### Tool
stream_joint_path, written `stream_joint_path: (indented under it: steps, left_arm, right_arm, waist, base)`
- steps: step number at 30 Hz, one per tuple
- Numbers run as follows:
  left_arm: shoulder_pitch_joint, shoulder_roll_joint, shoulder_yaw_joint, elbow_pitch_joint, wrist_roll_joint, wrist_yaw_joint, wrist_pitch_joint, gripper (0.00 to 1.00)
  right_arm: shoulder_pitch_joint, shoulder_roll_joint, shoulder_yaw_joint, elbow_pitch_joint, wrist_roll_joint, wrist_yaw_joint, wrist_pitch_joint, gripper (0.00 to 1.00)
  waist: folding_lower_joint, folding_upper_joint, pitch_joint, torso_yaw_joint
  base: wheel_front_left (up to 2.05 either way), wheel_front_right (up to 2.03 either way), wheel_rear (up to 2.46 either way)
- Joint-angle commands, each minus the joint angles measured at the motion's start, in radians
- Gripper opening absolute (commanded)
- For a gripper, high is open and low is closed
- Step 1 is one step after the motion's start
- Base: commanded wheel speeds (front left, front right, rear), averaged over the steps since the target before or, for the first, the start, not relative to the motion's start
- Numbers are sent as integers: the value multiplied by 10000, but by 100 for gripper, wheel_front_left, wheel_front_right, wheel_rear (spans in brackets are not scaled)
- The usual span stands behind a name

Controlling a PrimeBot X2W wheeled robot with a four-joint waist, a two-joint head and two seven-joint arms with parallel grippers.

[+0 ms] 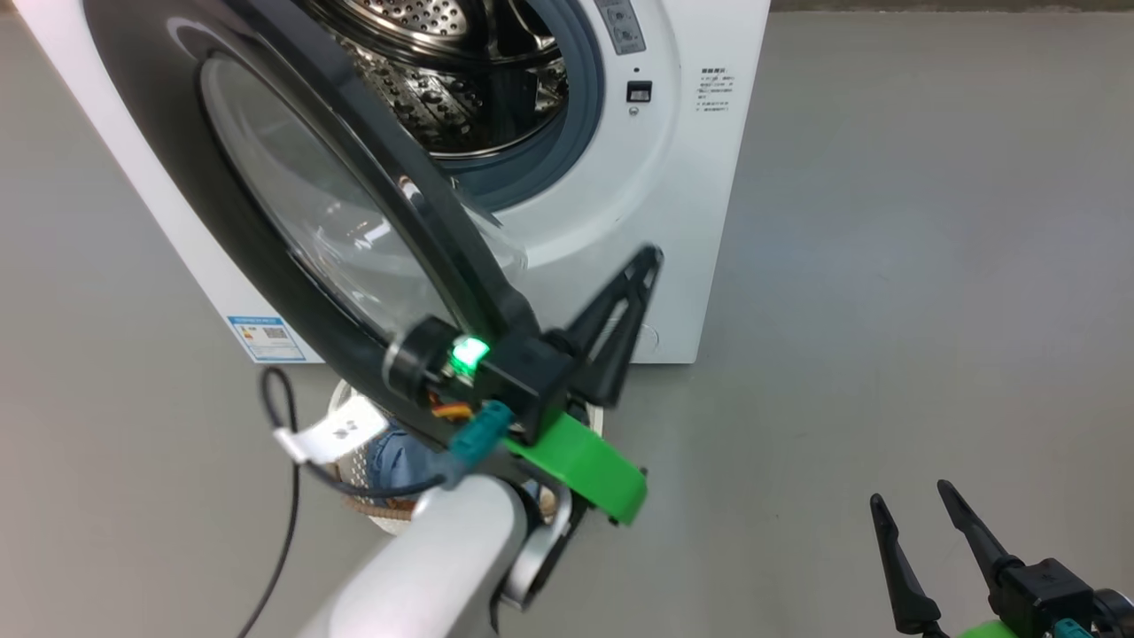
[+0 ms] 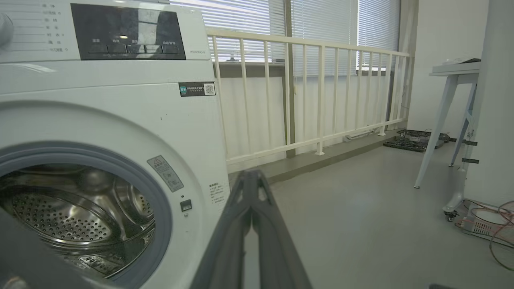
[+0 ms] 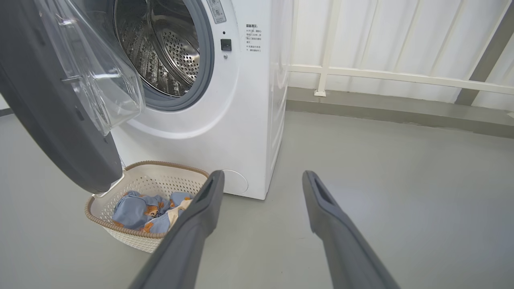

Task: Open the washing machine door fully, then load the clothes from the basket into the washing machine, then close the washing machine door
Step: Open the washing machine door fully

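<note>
A smooth grey floor (image 3: pixel 381 180) runs back to a low step where a white railing (image 2: pixel 321 100) stands in front of windows with closed blinds (image 2: pixel 321 24); one pale table (image 2: pixel 453 70) stands off by the far wall. There is one white washing machine (image 3: pixel 249 120) on the floor, its one round door (image 3: pixel 48 132) swung open on the hinge side so that the steel drum (image 3: pixel 168 52) shows bare. One cream basket (image 3: pixel 160 176) sits on the floor just in front of the machine, partly under the lower edge of the open door, and the blue clothes (image 3: pixel 132 208) lie heaped inside it — how many pieces, I cannot tell. There are two grippers. The left gripper (image 1: pixel 651 259) is up beside the door's outer edge, its two dark fingers pressed together with nothing between them. The right gripper (image 3: pixel 263 178) hangs low above the floor, right of the basket, fingers spread wide and empty.
</note>
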Motion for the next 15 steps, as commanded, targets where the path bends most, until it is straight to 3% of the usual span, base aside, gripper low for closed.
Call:
stream_joint_path:
  steps: [1,15]
  left_arm:
    - [-455,156,41,78,-228,162,61,0]
    - [-436,155,-792,2354,-1200,846,-370,0]
  right_arm:
    - [-356,-140,294,-210,-60,16,-120,100]
    - [-399,-119,290,-180,4,16,-120,100]
  waist:
    - [0,0,41,-21]
    - [0,0,145,-74]
  base:
    - [0,0,0]
    - [0,0,0]
